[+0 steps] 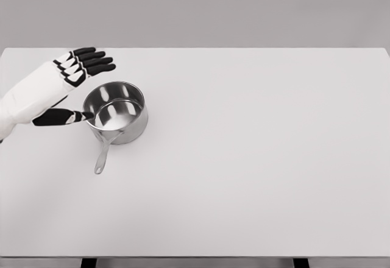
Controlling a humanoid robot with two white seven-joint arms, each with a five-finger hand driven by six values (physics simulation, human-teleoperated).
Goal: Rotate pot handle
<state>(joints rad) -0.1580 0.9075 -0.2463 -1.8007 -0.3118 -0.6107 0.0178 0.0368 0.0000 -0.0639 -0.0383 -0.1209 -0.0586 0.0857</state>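
Observation:
A shiny steel pot [117, 111] stands upright on the left part of the white table [256, 158]. Its long handle [103, 155] points toward the front edge, slightly left. My left hand [78, 85] reaches in from the left edge and hovers at the pot's left rim. Its black fingers [91, 61] stretch out flat past the pot's far left side, while the thumb [61, 117] points at the pot's near left wall. The hand is open and holds nothing; I cannot tell if the thumb tip touches the wall. The right arm is out of view.
The table's front edge runs along the bottom of the head view, with two dark legs [89, 262] under it. A grey wall lies behind the table's far edge.

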